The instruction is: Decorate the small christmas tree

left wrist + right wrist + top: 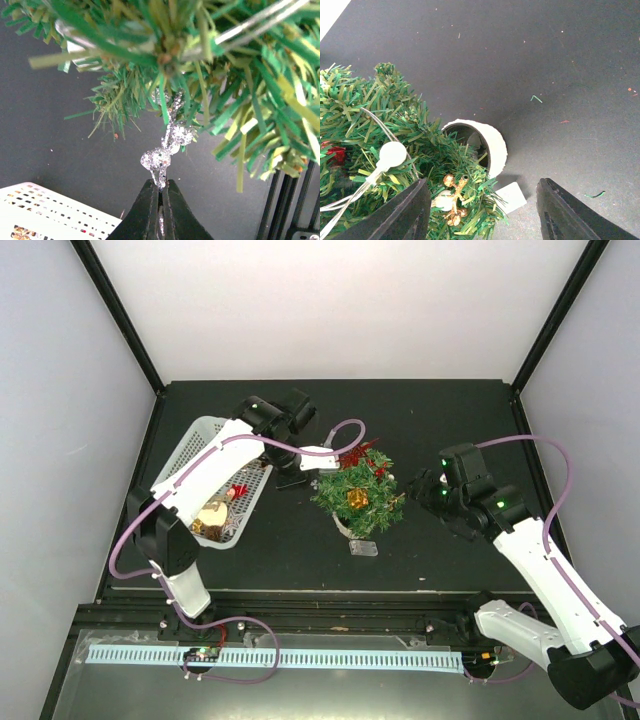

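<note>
The small christmas tree (358, 490) stands mid-table, bushy green, with a whitish pot (490, 142). It carries a gold box ornament (357, 498), a red one (366, 454) and a gold sprig (454, 199). My left gripper (161, 186) is shut on the stem of a silver glitter ornament (169, 142), whose upper end reaches into the tree's sprigs (165, 45). In the top view the left gripper (318, 462) is at the tree's far left side. My right gripper (485, 220) is open and empty, to the tree's right (420, 488).
A white mesh basket (190, 455) holding red and gold ornaments lies left of the tree; its corner shows in the left wrist view (45, 212). A small white tag (363, 547) lies on the black table in front of the pot. Light walls enclose the table.
</note>
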